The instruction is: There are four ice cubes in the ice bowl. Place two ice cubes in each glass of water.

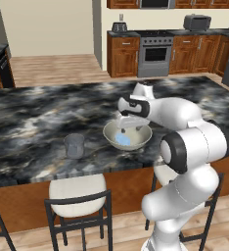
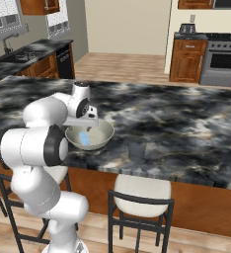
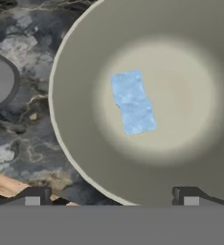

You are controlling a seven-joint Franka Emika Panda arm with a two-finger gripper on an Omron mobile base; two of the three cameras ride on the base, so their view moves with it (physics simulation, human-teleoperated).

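While the white arm leans out over the dark marbled stone counter [image 1: 33, 122], its two-finger claw [image 1: 126, 123] hangs directly above the wide, round, pale beige bowl [image 1: 142, 138], with the dark finger tips [image 3: 33, 196] standing wide apart and nothing between them. Going from left to right along the near edge of the counter, as seen from behind the arm on its left, first comes the small grey translucent tumbler [image 1: 74, 145], upright and plain, standing near the edge and a little apart from the bowl. Next is the bowl itself, set close to the same near edge, with the claw over its middle. Inside, on the bottom of the bowl, lie pale blue-white translucent ice cubes [image 3: 133, 102]; from the camera on the hand they read as two pieces touching each other in a short row, slightly left of the bowl's centre, and I cannot tell whether more cubes are packed in among them. From the arm's right side, a second faint grey tumbler [image 2: 137, 150] stands on the counter to the right of the bowl [image 2: 103, 138], near the near edge, hard to make out against the stone. Below the counter edge stand cream-cushioned stools with black metal frames [image 1: 79, 196].
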